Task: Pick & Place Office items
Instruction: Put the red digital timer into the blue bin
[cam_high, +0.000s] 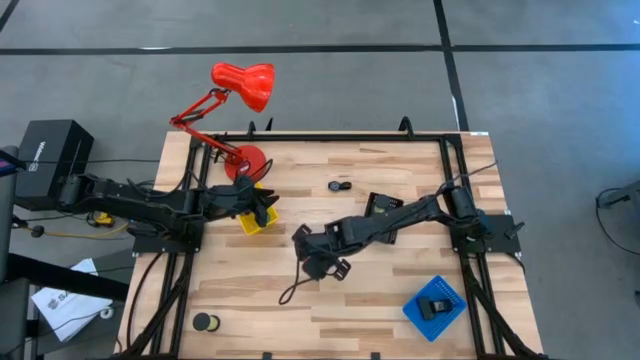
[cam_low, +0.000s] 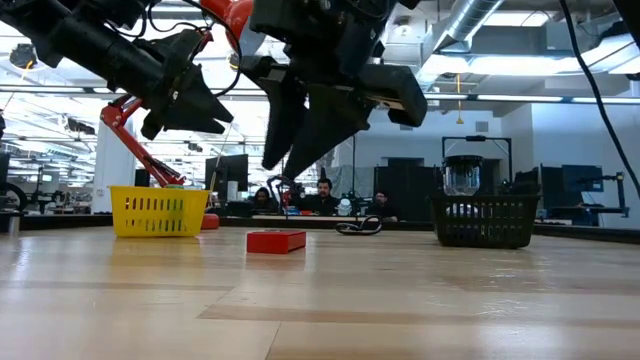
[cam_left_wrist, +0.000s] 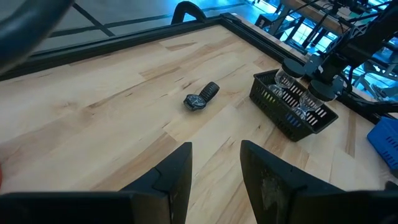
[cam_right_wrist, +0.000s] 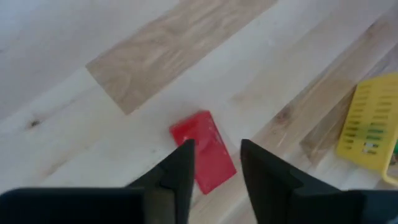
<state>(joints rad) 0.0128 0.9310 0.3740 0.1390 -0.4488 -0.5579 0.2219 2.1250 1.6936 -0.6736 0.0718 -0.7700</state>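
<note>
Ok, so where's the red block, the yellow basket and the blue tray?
red block (cam_right_wrist: 203, 151), right wrist view, middle of its top face
yellow basket (cam_low: 158, 211), low view, middle of its front wall
blue tray (cam_high: 449, 293), high view, bare corner beside the black piece

a red lamp (cam_high: 243, 85) stands at the wooden desk's (cam_high: 380, 300) far edge, a yellow basket (cam_high: 257, 220) near its base, a black basket (cam_high: 382, 206) mid-desk, a blue tray (cam_high: 433, 305) near the front corner.
</note>
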